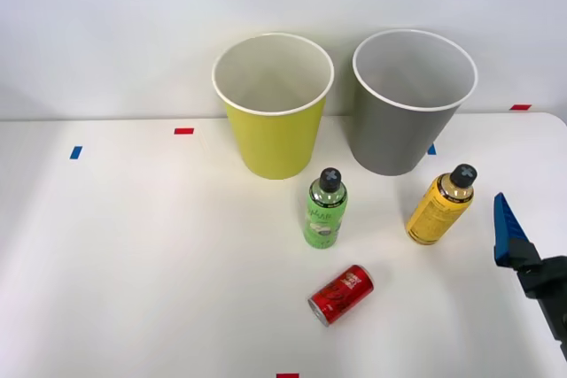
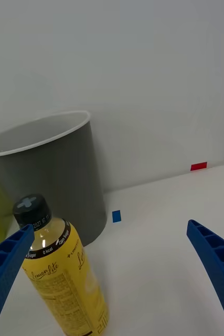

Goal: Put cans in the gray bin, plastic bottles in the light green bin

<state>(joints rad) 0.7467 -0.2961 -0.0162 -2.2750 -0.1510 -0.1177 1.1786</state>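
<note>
White table (image 1: 133, 254): two bins at the back, side by side and upright.

- Light green bin (image 1: 274, 108) — left of the pair, white inside.
- Gray bin (image 1: 410, 104) — right of the pair, just beside the green one; its wall also seen from the wrist (image 2: 54, 173).
- Green bottle (image 1: 324, 210) — upright, dark cap, in front of the gap between the bins.
- Yellow-orange bottle (image 1: 439, 205) — upright, dark cap, in front of the gray bin; close to the wrist camera (image 2: 64, 278), label apparently reading "Lemon Lite".
- Red can (image 1: 341, 294) — on its side, nearest the robot, in front of the green bottle.
- Right gripper (image 2: 114, 273) — blue fingers spread wide, holding nothing; one finger just beside the yellow-orange bottle, whether touching is unclear. At the table's right edge in the front view (image 1: 509, 232).
- Tape marks — red (image 1: 183, 131) and blue (image 1: 75, 152) on the table.
</note>
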